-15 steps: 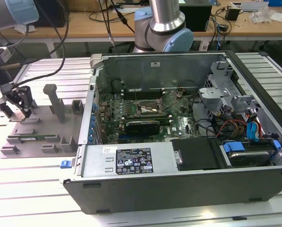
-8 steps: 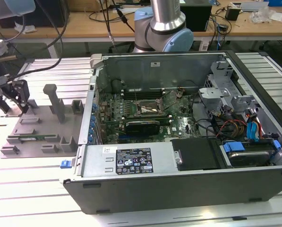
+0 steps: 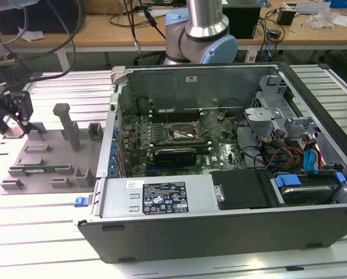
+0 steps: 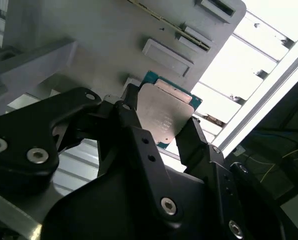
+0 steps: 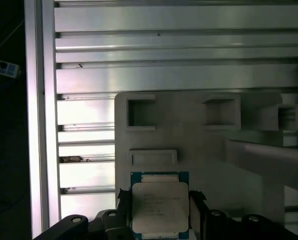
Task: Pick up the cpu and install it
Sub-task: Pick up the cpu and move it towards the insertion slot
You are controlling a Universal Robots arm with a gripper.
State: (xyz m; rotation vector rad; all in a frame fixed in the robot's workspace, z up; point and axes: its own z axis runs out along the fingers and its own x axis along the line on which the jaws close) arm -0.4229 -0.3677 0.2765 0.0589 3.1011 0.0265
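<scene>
The claw (image 4: 161,122) grips the cpu (image 4: 164,111) by opposite edges.

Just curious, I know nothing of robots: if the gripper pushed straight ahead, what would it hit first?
Probably the cpu directly before it, then the grey fixture plate that seems to lie beneath.

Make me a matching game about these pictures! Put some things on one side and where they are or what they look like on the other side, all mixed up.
Things:
1. cpu
2. computer case
3. fixture plate
4. socket

Clues:
A. grey, with raised blocks, at the exterior view's left
B. inside the case, with a metal frame
C. held in the gripper
D. lying open, so you can look inside

Right pairs: 1-C, 2-D, 3-A, 4-B.
</scene>
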